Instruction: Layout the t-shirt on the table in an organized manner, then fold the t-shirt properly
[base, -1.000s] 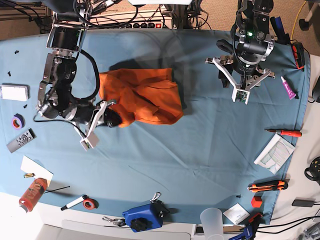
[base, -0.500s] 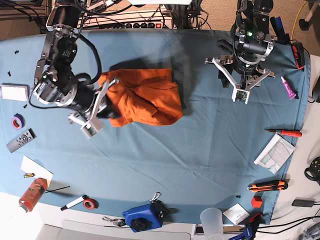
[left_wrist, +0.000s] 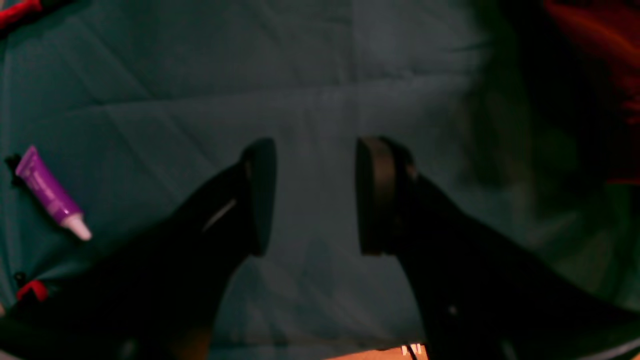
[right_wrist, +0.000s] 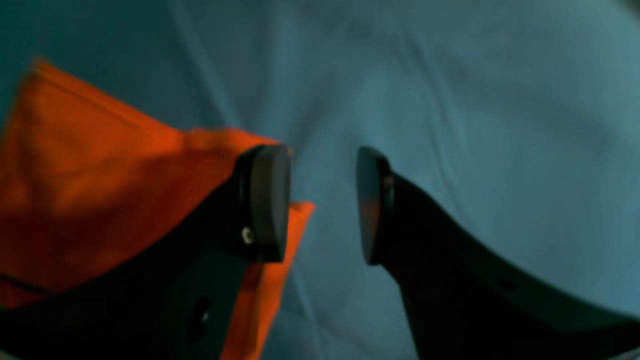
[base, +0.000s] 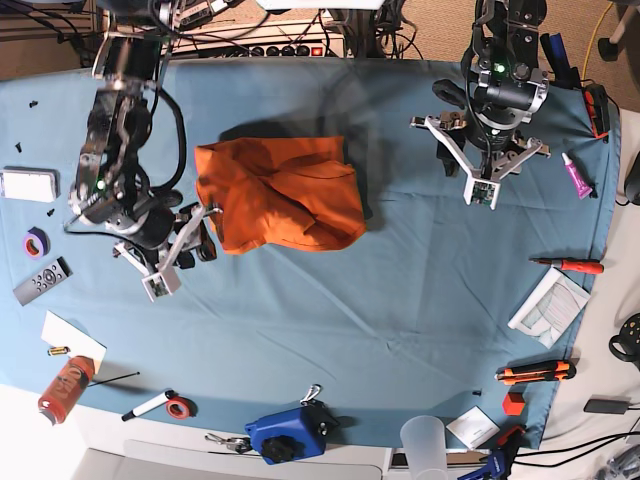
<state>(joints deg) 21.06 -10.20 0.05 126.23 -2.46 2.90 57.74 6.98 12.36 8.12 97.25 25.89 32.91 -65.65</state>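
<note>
The orange t-shirt (base: 280, 195) lies crumpled and partly folded over itself on the blue-draped table (base: 400, 300), left of centre. My right gripper (base: 198, 242) hovers just off the shirt's lower-left corner. In the right wrist view the right gripper (right_wrist: 322, 202) is open, with only blue cloth between its fingers and the t-shirt (right_wrist: 100, 190) beside and under the left finger. My left gripper (base: 490, 165) hangs over bare cloth at the back right. It (left_wrist: 315, 195) stands open and empty, and the t-shirt (left_wrist: 600, 30) shows only as a dim edge at top right.
A purple tube (base: 577, 175) lies right of the left arm, also in the left wrist view (left_wrist: 50, 192). A red screwdriver (base: 575, 266), papers (base: 548, 300) and a cutter (base: 535, 372) line the right edge. A remote (base: 42, 281), tape roll (base: 36, 241) and bottle (base: 65, 388) sit left; a blue device (base: 290, 432) and cup (base: 423, 440) sit in front.
The right gripper has opened, let go of the shirt's left edge and drawn back to the lower left. That edge now lies on the table. The left arm has not moved.
</note>
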